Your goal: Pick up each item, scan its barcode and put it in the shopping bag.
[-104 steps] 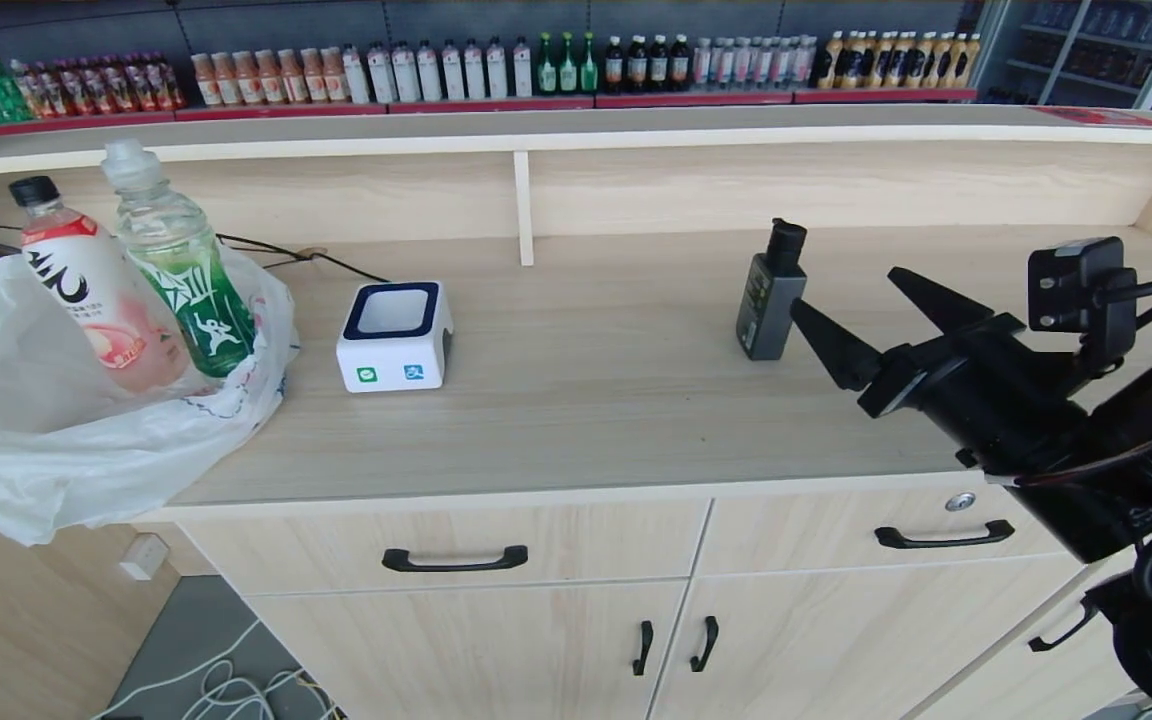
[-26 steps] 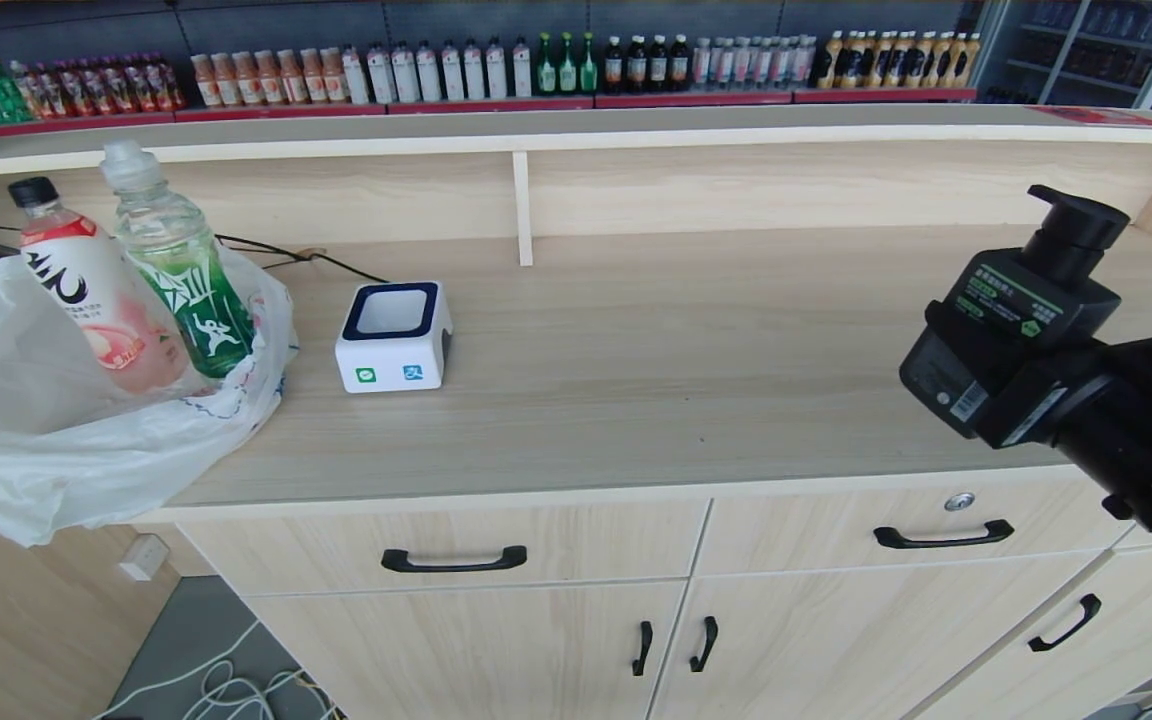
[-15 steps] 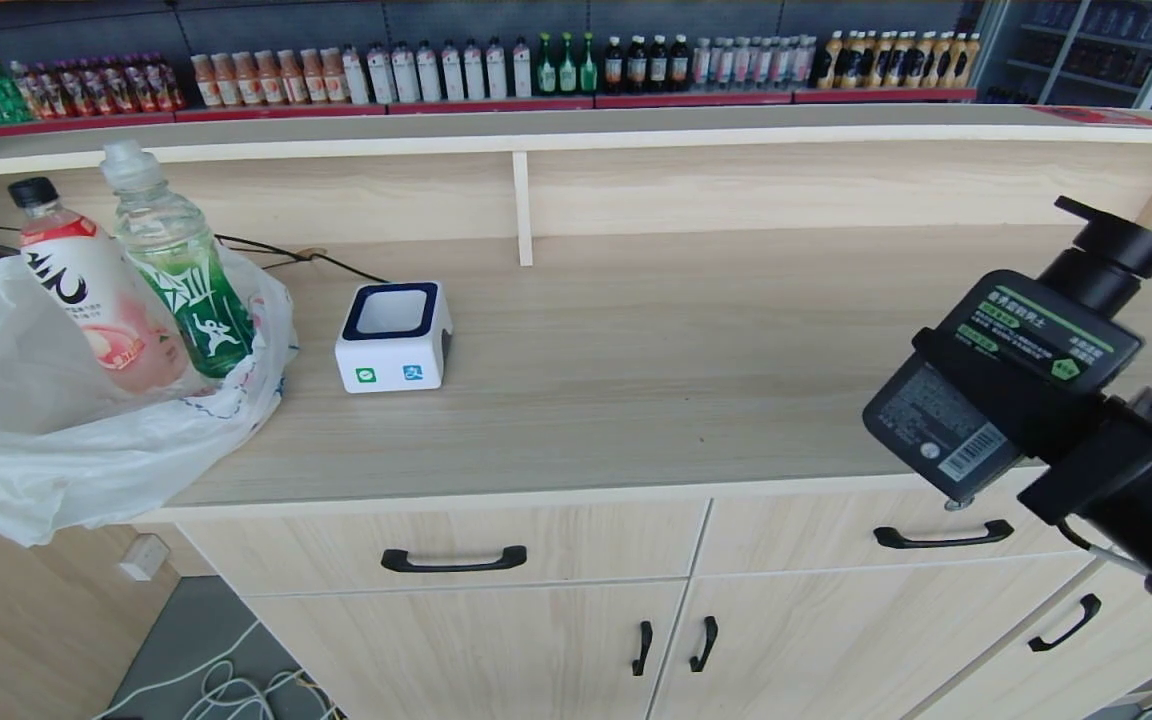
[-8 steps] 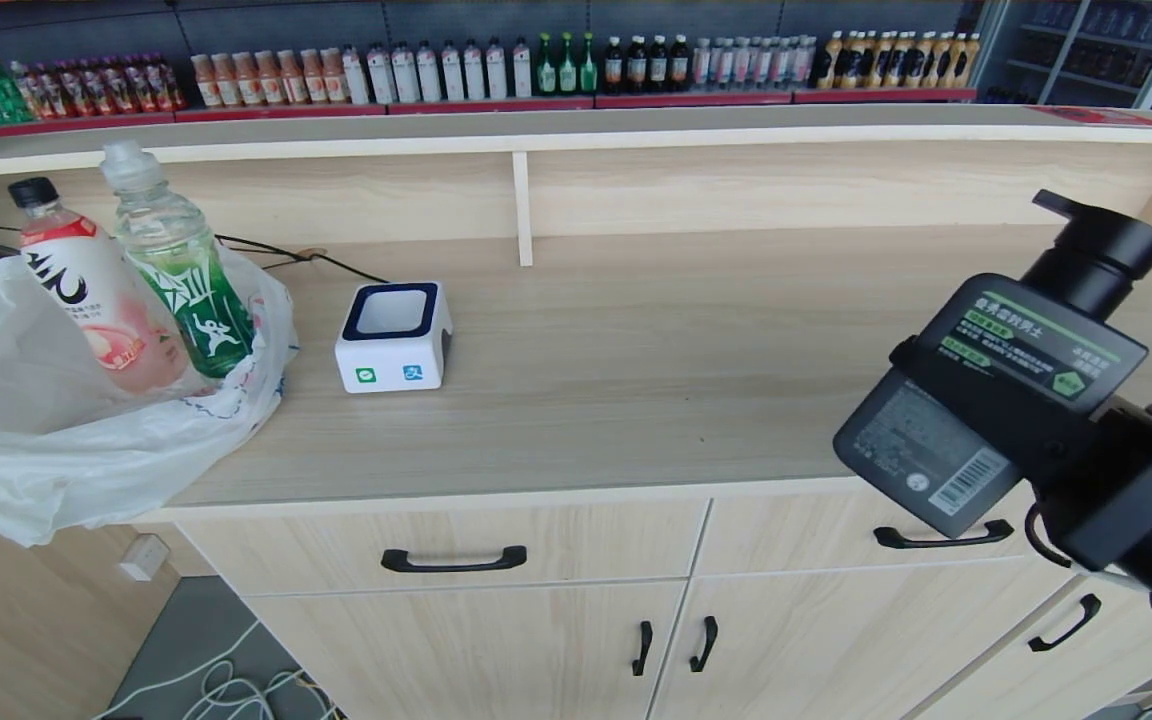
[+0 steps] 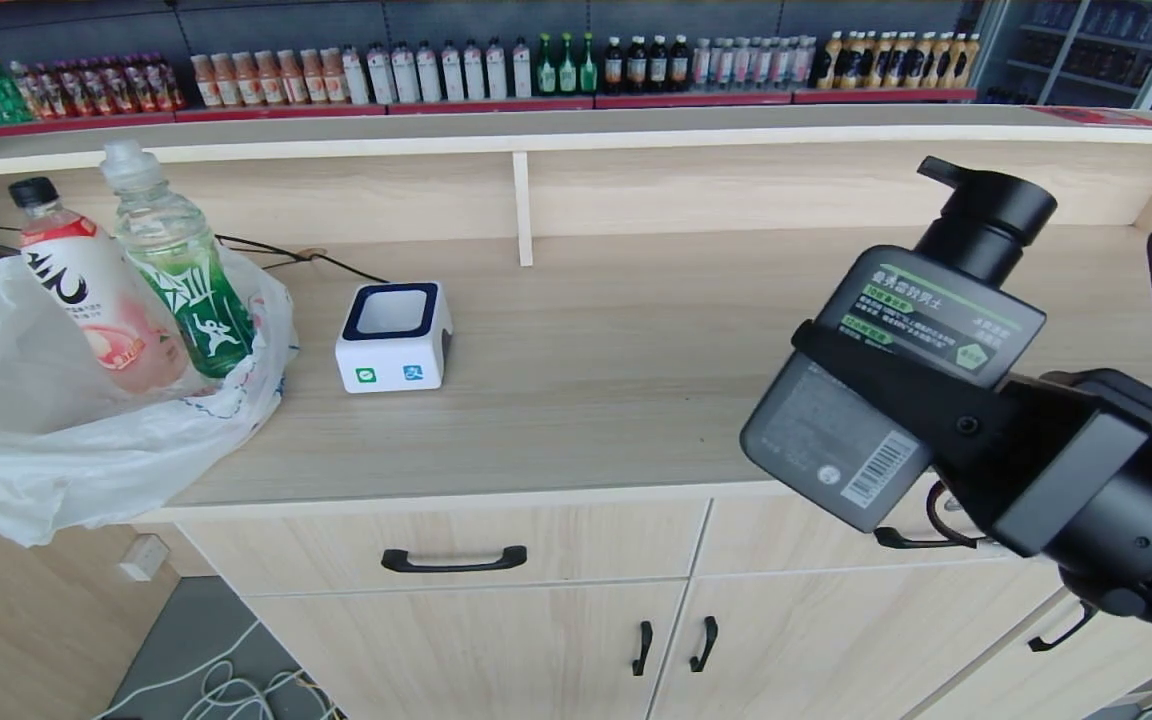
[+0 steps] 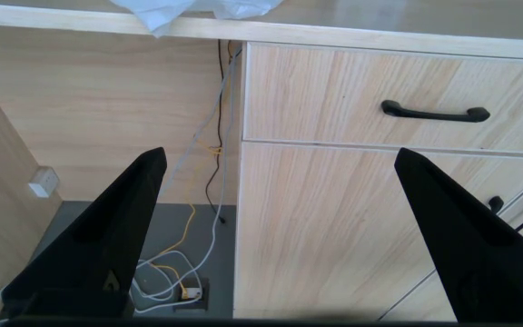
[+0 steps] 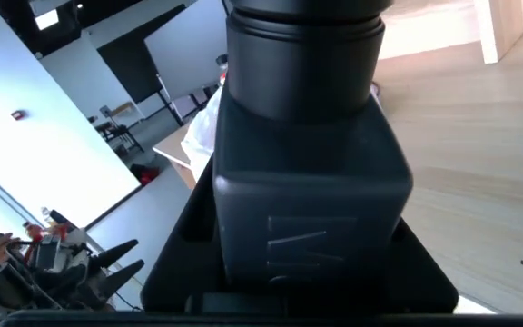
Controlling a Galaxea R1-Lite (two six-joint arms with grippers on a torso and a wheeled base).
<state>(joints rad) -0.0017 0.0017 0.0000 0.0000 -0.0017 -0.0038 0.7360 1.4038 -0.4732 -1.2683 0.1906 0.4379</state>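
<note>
Right pincer [image 5: 866, 375] is clamped across the tilted black pump bottle [image 5: 921, 320], raised clear of the table [image 5: 586, 400], with the scanner [image 5: 394, 335] well to its left and the bag [image 5: 56, 440] beyond that, while the left pincer [image 6: 280, 153] gapes wide, gripping nothing, before a drawer [image 6: 361, 91].

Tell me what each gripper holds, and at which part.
The right gripper holds the dark pump bottle, clamped across the middle of its body. The left gripper is open and holds nothing.
</note>
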